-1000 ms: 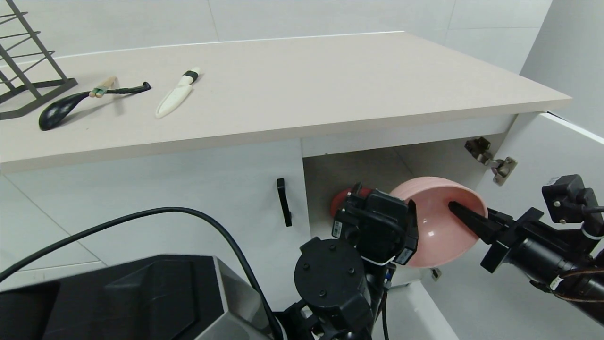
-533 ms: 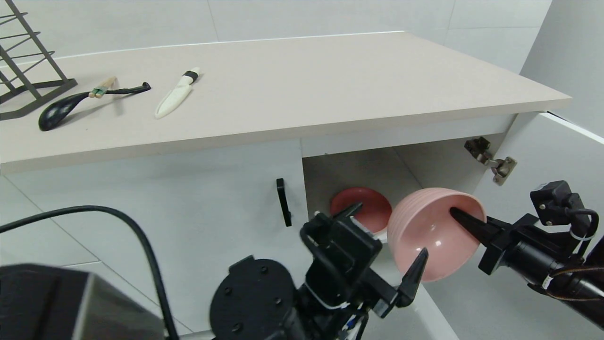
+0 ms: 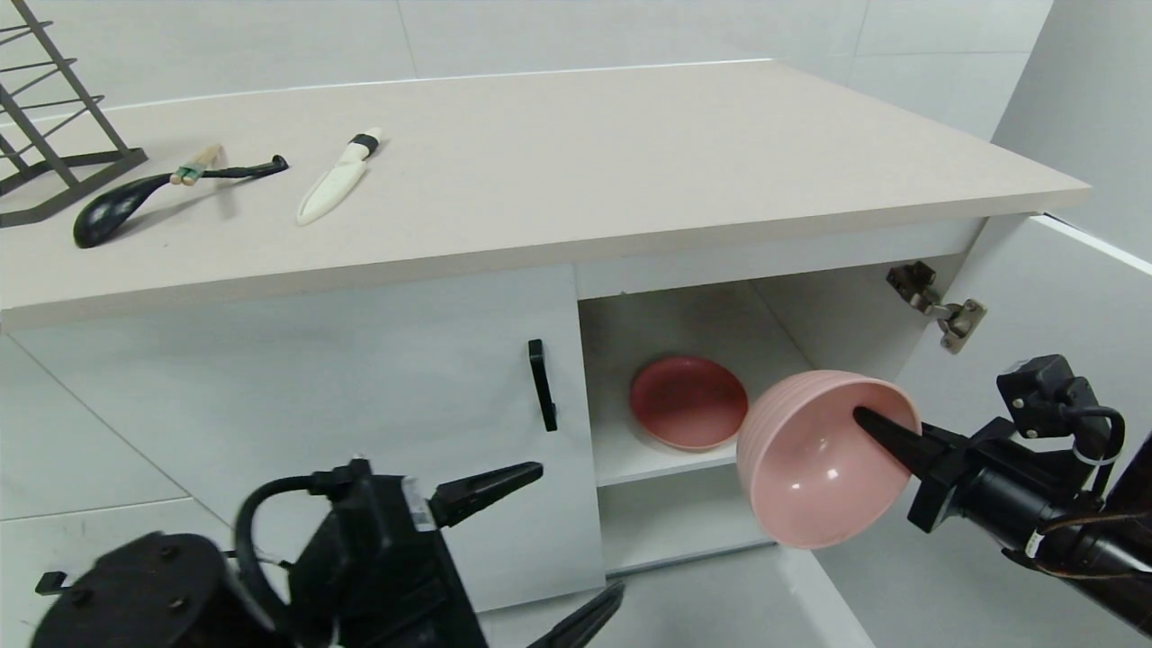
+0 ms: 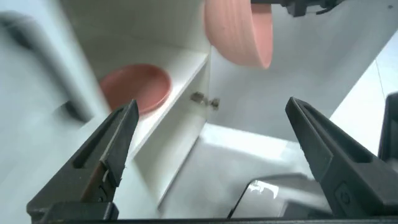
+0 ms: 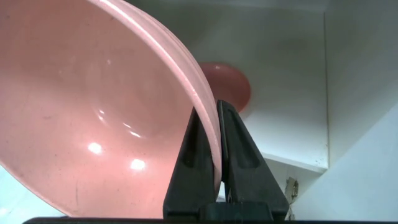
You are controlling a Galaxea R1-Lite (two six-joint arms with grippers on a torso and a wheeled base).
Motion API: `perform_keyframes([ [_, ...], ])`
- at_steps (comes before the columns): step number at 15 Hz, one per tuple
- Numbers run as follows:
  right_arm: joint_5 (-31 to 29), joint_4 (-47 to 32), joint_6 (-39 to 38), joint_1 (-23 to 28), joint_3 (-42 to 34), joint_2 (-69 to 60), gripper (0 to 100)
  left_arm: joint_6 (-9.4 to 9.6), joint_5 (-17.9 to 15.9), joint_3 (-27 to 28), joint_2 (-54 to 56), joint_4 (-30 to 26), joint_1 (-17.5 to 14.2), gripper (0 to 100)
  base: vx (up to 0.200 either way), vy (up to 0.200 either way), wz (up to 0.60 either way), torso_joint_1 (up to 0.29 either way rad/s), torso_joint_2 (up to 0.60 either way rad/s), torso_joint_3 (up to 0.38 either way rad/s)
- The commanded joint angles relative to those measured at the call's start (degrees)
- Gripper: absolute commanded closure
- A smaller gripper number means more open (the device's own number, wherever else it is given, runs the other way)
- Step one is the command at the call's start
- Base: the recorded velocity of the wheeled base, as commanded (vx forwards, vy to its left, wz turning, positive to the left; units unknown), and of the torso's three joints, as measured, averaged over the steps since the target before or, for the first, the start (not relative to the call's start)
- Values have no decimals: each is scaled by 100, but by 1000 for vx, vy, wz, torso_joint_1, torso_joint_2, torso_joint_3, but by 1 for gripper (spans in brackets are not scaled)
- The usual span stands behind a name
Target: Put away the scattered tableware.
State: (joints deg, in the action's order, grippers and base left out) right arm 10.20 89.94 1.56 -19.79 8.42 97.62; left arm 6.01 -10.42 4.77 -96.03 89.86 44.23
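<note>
"Head view, first item: what is held?"

"One pink bowl (image 3: 814,459), tipped on its side in the air, in front of the open right compartment of the cabinet (image 3: 684,315). The right gripper (image 3: 859,416) has its jaws closed on the rim, one finger inside and one outside. The right wrist view confirms this: the bowl (image 5: 93,112) has its rim pinched between the fingers of the right gripper (image 5: 208,109)."

"Second item?"

"One red plate (image 3: 688,400), lying flat on the cabinet shelf (image 3: 621,463), beyond and left of the bowl and apart from it."

"Left gripper?"

"The left gripper (image 3: 580,526) is low and near, in front of the closed left door (image 3: 360,378). Its jaws are spread wide and hold nothing. In the left wrist view its fingers (image 4: 112,149) frame the plate (image 4: 137,87) and the bowl (image 4: 239,31)."

"Countertop stock?"

"On the far left of the counter (image 3: 585,162) lie one black spoon (image 3: 117,205), chopsticks (image 3: 193,169) resting across its handle, and one white sheathed knife (image 3: 337,180) just to their right. A wire rack (image 3: 45,135) stands at the left edge."

"Fittings?"

"A black handle (image 3: 538,385) on the left door. The right door (image 3: 1062,297) is swung open on its hinge (image 3: 936,306)."
</note>
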Motion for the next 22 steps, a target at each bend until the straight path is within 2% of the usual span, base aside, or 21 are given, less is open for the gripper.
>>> perform_keyframes([
  [1,-1,6,2,1,-16,73,100,93,-417,-477,972,14,-476,0,0,0,0,0,0,0],
  [3,-1,6,2,-8,-43,99,100,67,-329,-477,1684,14,-600,0,0,0,0,0,0,0],
  [5,-1,6,2,1,-43,108,100,67,-223,-477,2378,-408,-872,0,0,0,0,0,0,0],
  [6,-1,6,2,-8,-51,90,100,58,-197,-477,3433,-1462,-1443,0,0,0,0,0,0,0],
  [7,-1,6,2,-8,-104,73,100,49,-215,-477,4259,-2359,-1865,0,0,0,0,0,0,0],
  [8,-1,6,2,-8,-183,73,100,-38,-267,-477,5085,-3132,-2305,0,0,0,0,0,0,0],
  [10,8,6,2,-8,-218,213,100,-689,-478,-477,6482,-3993,-2981,0,0,0,0,0,0,0],
  [11,8,6,2,-8,-201,266,100,-803,-592,-477,6983,-4371,-3289,0,0,0,0,0,0,0],
  [13,8,6,2,-25,-210,424,100,-794,-663,-477,7669,-5092,-3843,0,0,0,0,0,0,0],
  [14,8,6,2,-34,-201,486,100,-794,-663,-477,7827,-5268,-4010,0,0,0,0,0,0,0],
  [16,8,6,-7,-61,72,697,100,-794,-654,-477,8478,-6077,-4519,0,0,0,0,0,0,0],
  [17,8,6,-15,-61,291,881,100,-777,-663,-477,9066,-6894,-4818,0,0,0,0,0,0,0],
  [18,8,6,-33,-61,353,960,100,-724,-628,-477,9145,-7166,-4853,0,0,0,0,0,0,0],
  [19,-1,6,-51,-61,502,1224,100,-592,-531,-477,9102,-7465,-4853,0,0,0,0,0,0,0],
  [20,-1,6,-59,-61,538,1286,100,-522,-557,-477,9102,-7465,-4853,0,0,0,0,0,0,0],
  [21,-10,6,-112,-61,661,1356,100,-469,-680,-477,9102,-7500,-4845,0,0,0,0,0,0,0],
  [22,-10,6,-226,-61,784,1400,100,-469,-962,-477,9110,-7676,-4774,0,0,0,0,0,0,0],
])
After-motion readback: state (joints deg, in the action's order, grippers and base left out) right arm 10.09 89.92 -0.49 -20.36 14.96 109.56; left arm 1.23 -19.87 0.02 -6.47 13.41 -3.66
